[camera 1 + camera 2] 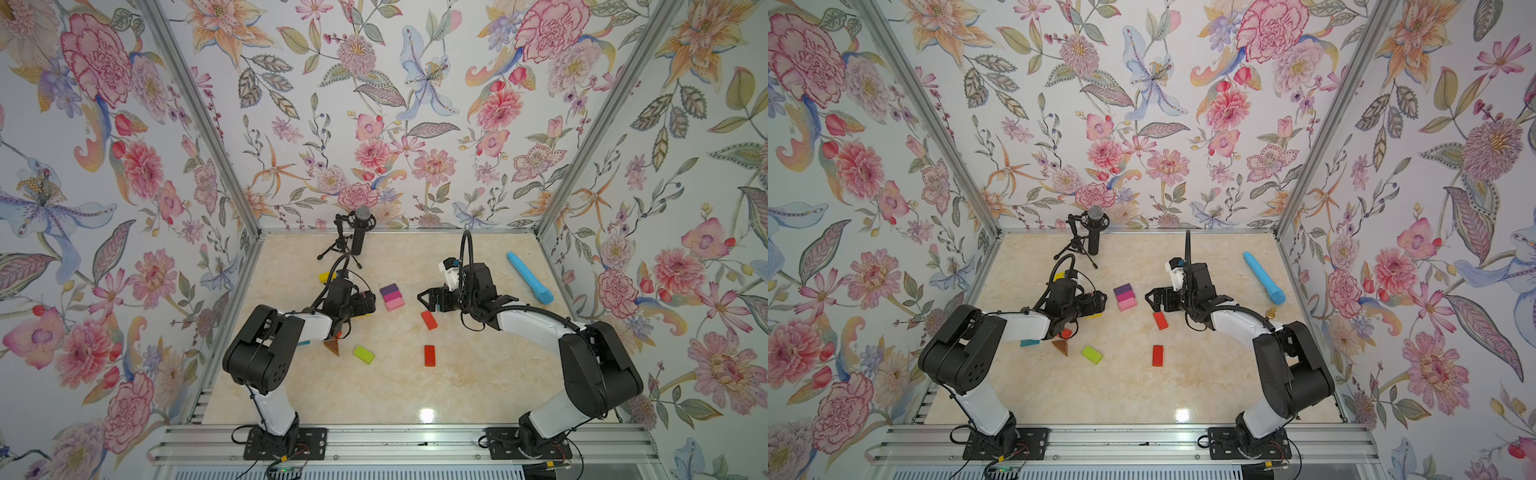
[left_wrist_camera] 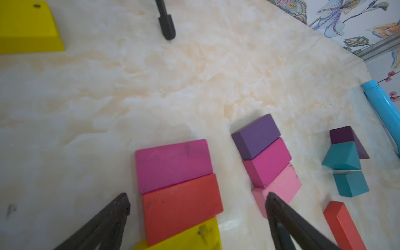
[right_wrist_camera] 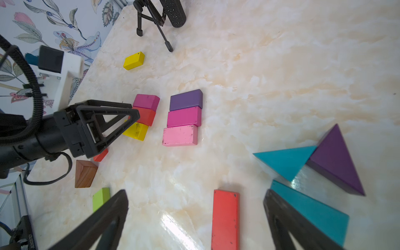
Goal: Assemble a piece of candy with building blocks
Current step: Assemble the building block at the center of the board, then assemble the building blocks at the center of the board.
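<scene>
- Jaws on both arms stood spread wide, holding nothing.
- Flat painted purple brick (image 1: 389,289), magenta brick (image 1: 392,297) and scuffed pink brick (image 1: 395,305) lay touching side by side, mid-counter (image 1: 478,374).

Surface (image 3: 281,65): cream marble-look top, smooth and glossy, with bright glare. Building blocks (image 3: 185,100): painted, matt to satin, the pink brick (image 3: 179,136) chipped and scuffed dark at its edges, the brown triangle (image 3: 85,176) showing bare wood grain. Left pincer (image 3: 133,110): matt black plastic; light-blue stick (image 1: 528,277): smooth plastic, slight sheen; front rail (image 1: 395,440): ribbed bare metal.
</scene>
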Robot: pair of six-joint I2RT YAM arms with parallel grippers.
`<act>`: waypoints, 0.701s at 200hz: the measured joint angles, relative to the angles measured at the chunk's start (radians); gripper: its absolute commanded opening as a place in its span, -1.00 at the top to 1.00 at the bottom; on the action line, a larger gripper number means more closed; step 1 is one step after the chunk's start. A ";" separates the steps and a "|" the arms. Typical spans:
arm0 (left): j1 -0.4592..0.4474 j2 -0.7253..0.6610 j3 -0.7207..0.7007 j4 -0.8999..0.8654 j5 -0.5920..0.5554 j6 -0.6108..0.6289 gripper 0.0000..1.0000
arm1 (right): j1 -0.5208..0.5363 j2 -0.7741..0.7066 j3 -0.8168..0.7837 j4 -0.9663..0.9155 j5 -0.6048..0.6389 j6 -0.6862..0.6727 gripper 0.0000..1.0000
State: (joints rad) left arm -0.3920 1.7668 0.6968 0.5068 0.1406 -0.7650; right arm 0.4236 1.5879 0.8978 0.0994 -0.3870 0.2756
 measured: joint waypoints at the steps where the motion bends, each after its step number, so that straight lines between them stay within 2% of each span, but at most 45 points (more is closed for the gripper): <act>1: 0.000 -0.001 -0.006 0.010 -0.002 -0.005 -0.98 | 0.000 0.000 0.000 0.000 0.000 0.000 -0.99; 74: -0.011 0.071 -0.200 0.513 -0.103 -0.279 -0.98 | 0.000 0.000 0.004 -0.021 -0.035 -0.006 -0.99; 110: -0.019 0.121 -0.208 0.648 -0.159 -0.370 -0.98 | 0.000 0.000 0.004 -0.021 -0.046 -0.006 -0.99; 140: -0.031 0.153 -0.187 0.689 -0.200 -0.441 -0.98 | -0.001 0.000 0.004 -0.021 -0.051 -0.006 -0.99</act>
State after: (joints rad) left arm -0.4232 1.9194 0.5098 1.1954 -0.0597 -1.2064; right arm 0.4225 1.5879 0.9020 0.0784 -0.4385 0.2691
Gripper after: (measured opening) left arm 0.989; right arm 0.996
